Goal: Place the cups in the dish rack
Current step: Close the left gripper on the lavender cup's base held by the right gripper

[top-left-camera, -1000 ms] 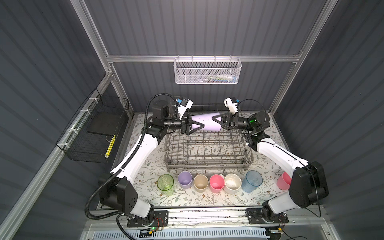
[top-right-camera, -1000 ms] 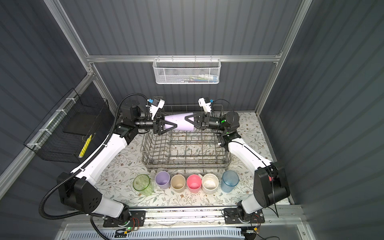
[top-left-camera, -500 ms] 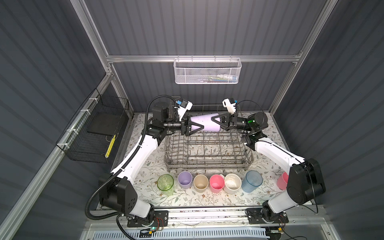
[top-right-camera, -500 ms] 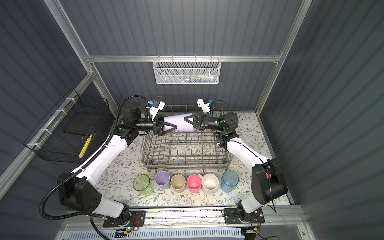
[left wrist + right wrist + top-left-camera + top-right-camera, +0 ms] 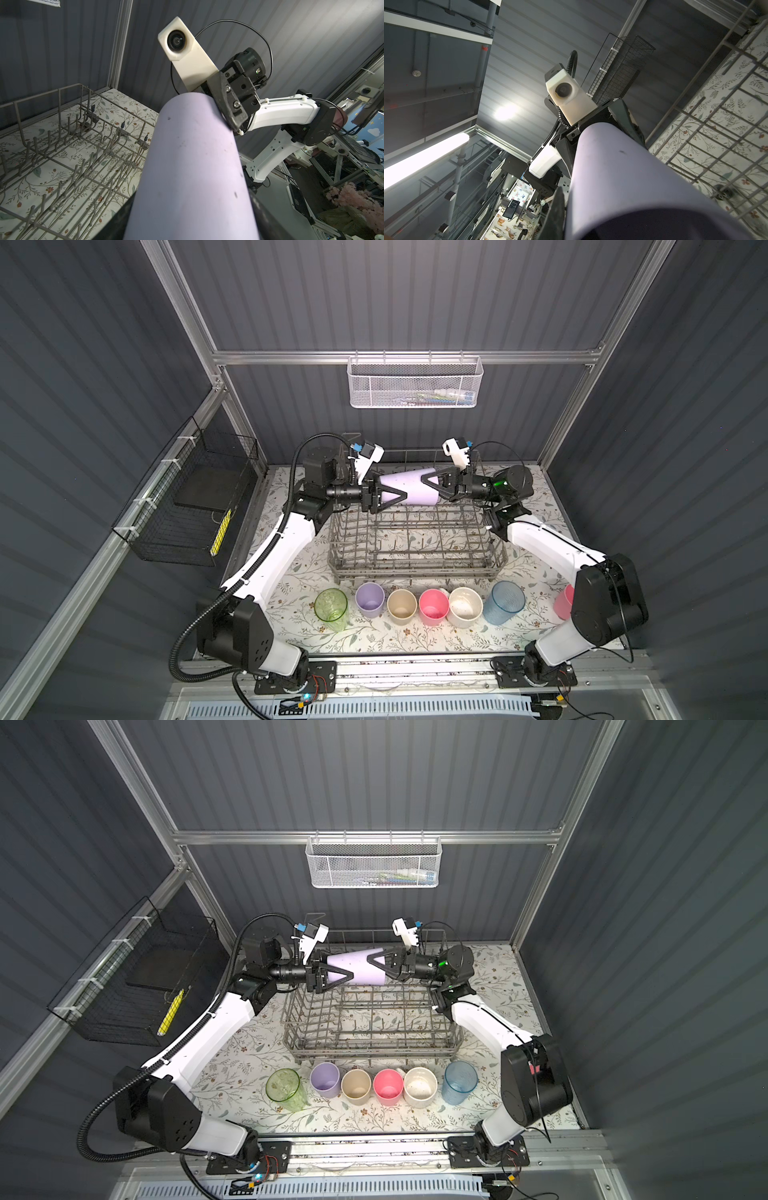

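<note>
Left tool (image 5: 400, 495) astride lilac cup (image 5: 415, 498), right tool (image 5: 427, 482) pinching rim, both horizontal

Matt plastic lilac cup (image 5: 409, 487), grey metal dish rack (image 5: 415, 569)

Top views sharp, evenly lit from overhead; walls dim, surface (image 5: 291, 616) bright. Right wrist view: ceiling lamp (image 5: 505, 112) glares, lilac cup (image 5: 612, 176) near end blurred, edges bowed.
</note>
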You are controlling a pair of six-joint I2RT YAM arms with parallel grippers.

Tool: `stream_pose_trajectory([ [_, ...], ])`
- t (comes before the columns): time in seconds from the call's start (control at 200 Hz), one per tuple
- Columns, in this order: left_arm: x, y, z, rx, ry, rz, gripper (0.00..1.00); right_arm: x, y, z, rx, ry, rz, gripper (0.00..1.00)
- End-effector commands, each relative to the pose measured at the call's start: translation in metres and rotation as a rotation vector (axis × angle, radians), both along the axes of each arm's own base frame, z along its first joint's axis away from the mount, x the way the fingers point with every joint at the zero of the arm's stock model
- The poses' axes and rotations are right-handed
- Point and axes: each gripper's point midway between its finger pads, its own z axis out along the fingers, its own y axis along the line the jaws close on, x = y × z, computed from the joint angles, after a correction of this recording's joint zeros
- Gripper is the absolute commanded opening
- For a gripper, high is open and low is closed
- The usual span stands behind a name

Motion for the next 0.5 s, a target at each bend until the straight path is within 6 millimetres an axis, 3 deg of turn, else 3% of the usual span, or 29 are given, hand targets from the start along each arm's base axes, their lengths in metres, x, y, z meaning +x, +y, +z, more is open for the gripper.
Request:
stream_pose_trajectory([
  [0.0, -0.016, 0.001, 0.019, -0.028, -0.060, -0.027, 0.39, -0.001, 0.000, -0.002, 0.003, -0.018, 0.010, 0.00],
  [0.165, -0.018, 0.004, 0.025, -0.029, -0.077, 0.001, 0.29, 0.002, -0.007, -0.005, -0.015, -0.017, -0.008, 0.11],
  [0.49, -0.019, 0.008, 0.031, -0.034, -0.095, 0.032, 0.24, 0.011, -0.026, -0.016, -0.086, -0.015, -0.091, 0.24],
])
